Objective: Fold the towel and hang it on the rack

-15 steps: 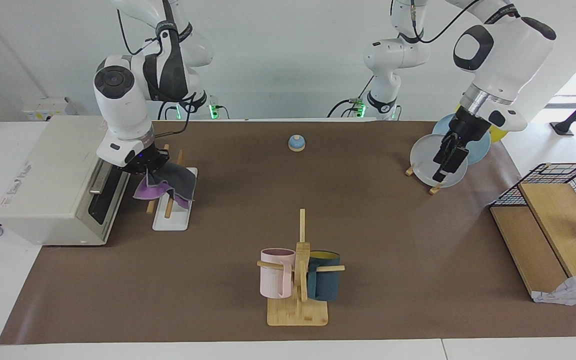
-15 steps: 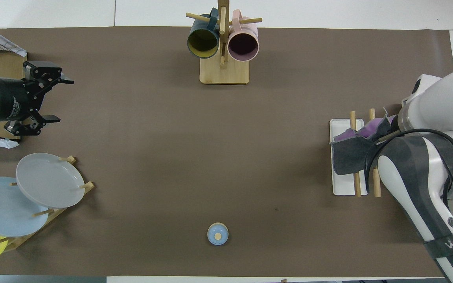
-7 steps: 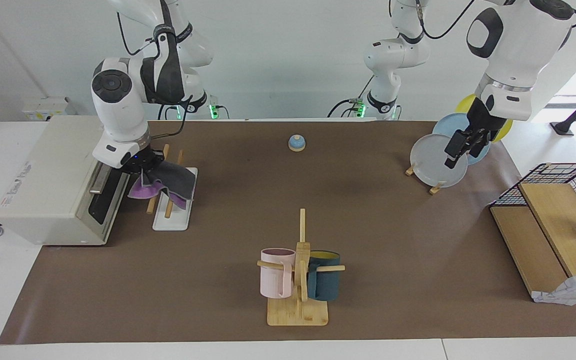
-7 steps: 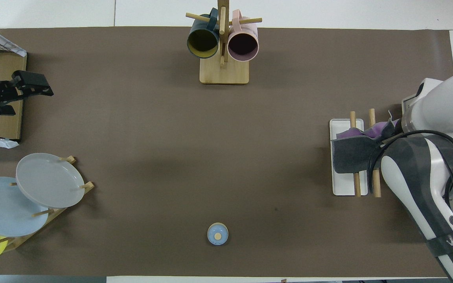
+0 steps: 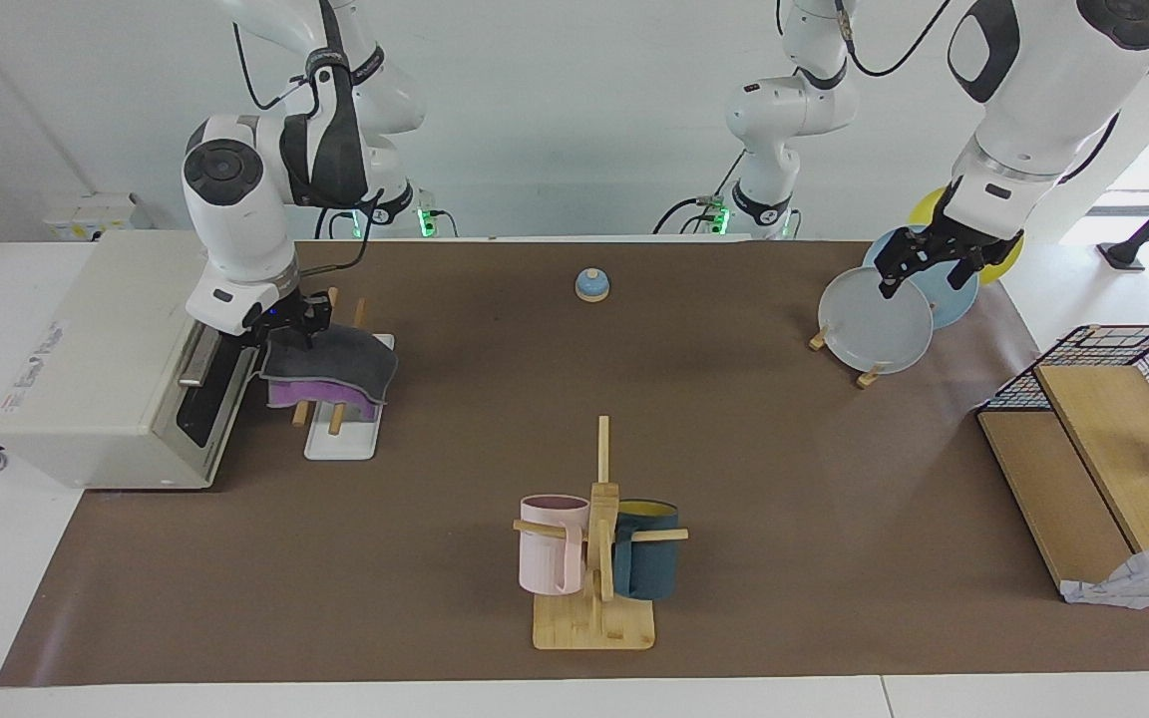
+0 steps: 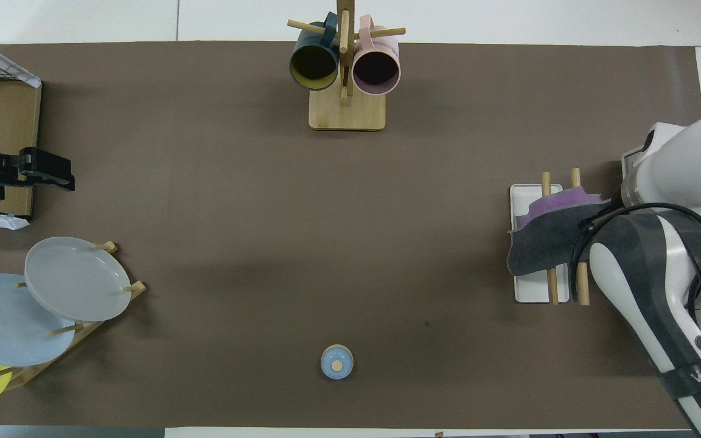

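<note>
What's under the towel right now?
The towel, grey face up with purple showing below, drapes over the rack's two wooden rods, whose ends stick out either side above the white base. The rods' middle stretch is covered. The right pincer sits at its edge.

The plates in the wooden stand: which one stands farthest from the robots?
The grey plate. It stands at the end of the stand away from the robots, before the light blue plate; the yellow plate stands nearest to them.
</note>
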Available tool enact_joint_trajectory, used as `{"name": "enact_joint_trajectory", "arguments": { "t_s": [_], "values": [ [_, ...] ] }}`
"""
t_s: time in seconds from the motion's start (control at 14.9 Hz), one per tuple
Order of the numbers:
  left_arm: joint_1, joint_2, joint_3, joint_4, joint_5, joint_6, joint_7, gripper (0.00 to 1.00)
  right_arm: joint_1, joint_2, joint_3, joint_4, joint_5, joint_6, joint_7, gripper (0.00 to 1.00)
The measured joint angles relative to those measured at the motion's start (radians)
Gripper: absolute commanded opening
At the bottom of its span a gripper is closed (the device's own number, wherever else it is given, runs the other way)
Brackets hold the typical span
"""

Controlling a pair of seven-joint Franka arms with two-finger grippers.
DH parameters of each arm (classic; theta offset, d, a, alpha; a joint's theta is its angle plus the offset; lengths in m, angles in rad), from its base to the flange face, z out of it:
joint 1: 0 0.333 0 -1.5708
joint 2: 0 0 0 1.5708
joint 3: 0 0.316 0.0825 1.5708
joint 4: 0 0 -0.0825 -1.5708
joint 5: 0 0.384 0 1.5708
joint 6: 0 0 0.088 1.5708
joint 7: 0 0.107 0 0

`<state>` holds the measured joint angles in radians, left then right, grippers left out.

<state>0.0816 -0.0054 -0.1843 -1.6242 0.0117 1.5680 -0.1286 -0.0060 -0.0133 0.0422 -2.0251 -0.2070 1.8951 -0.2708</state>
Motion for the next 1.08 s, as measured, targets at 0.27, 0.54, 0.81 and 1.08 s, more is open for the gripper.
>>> {"name": "enact_joint_trajectory", "arguments": {
  "t_s": [0.27, 0.54, 0.81, 1.08],
  "values": [
    [-0.029, -0.001, -0.004, -0.01, 0.0, 0.009, 0.012, 1.0, 0.0, -0.011, 0.0, 0.015, 0.0, -0.02, -0.009, 1.0],
    [-0.036, -0.001, -0.001, -0.002, -0.01, 0.021, 0.012, 1.0, 0.0, -0.019, 0.001, 0.095, 0.002, -0.093, -0.01, 1.0],
    [-0.036, -0.004, 0.002, -0.002, -0.037, 0.024, 0.012, 1.0, 0.001, -0.012, 0.007, 0.27, 0.058, -0.193, -0.01, 1.0],
    [-0.034, -0.005, 0.006, -0.002, -0.046, 0.026, 0.012, 1.0, 0.001, 0.002, 0.008, 0.385, 0.105, -0.269, -0.005, 1.0]
  ]
}}
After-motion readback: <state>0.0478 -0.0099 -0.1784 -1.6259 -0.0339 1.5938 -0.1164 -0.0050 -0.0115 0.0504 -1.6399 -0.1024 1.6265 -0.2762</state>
